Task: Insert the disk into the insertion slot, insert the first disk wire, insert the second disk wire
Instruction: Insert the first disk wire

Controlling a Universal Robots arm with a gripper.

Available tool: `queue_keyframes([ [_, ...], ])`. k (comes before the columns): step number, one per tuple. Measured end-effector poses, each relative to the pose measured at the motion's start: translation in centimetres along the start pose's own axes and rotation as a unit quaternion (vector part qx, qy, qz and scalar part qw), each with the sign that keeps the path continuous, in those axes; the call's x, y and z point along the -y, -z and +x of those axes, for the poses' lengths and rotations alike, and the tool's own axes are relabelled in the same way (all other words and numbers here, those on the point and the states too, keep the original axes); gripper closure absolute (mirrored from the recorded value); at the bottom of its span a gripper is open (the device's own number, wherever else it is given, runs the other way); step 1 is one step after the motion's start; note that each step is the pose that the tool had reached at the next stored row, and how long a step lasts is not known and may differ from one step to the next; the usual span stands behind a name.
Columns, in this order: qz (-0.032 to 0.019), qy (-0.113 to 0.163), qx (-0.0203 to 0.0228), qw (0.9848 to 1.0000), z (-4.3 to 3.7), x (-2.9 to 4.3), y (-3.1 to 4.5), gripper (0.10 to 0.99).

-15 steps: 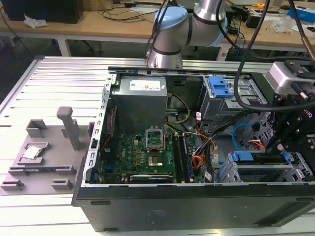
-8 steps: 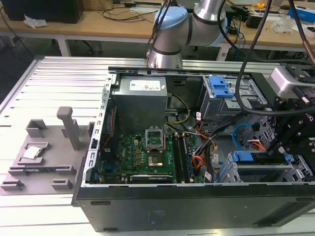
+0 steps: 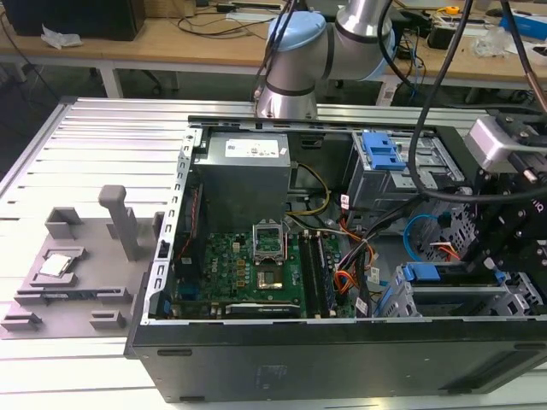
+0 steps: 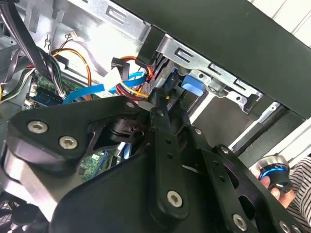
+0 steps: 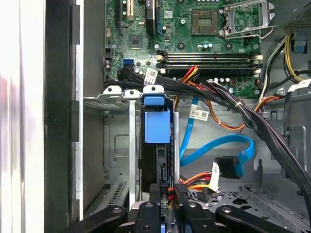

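Note:
The disk, in its bright blue carrier, sits inside the insertion slot, a silver drive cage at the case's front corner. In the exterior view the disk lies in that cage near the right. My gripper is right at the disk's end, fingers part open beside a disk wire with red, yellow and orange strands. In the first wrist view my gripper is at the disk's connector edge. A blue flat disk wire with a black plug lies loose beside it.
The motherboard and power supply fill the case's middle. A taller grey bay with a blue latch stands behind the cage. Thick black cable bundles cross nearby. A grey fixture lies at the exterior view's left. A person's hand is outside the case.

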State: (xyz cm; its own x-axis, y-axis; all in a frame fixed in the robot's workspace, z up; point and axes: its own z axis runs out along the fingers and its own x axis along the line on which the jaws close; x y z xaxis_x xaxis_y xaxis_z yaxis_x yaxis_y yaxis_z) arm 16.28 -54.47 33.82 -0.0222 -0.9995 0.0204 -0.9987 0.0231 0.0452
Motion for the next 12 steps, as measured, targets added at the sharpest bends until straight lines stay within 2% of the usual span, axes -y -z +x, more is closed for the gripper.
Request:
queue_keyframes([
  [2,0.0000,0.000,-0.0001,1.0000,0.02,-0.04,0.89,0.839],
  [3,0.0002,0.000,0.0001,1.0000,0.02,-0.08,1.77,0.839],
  [5,0.0004,0.000,0.0000,1.0000,0.01,-0.13,2.42,0.839],
  [7,0.0006,0.000,0.0000,1.0000,0.04,-0.19,3.63,0.980],
  [9,0.0008,0.000,0.0001,1.0000,0.06,-0.24,4.47,0.980],
  [12,0.0008,0.000,0.0001,1.0000,0.07,-0.27,5.21,0.980],
])
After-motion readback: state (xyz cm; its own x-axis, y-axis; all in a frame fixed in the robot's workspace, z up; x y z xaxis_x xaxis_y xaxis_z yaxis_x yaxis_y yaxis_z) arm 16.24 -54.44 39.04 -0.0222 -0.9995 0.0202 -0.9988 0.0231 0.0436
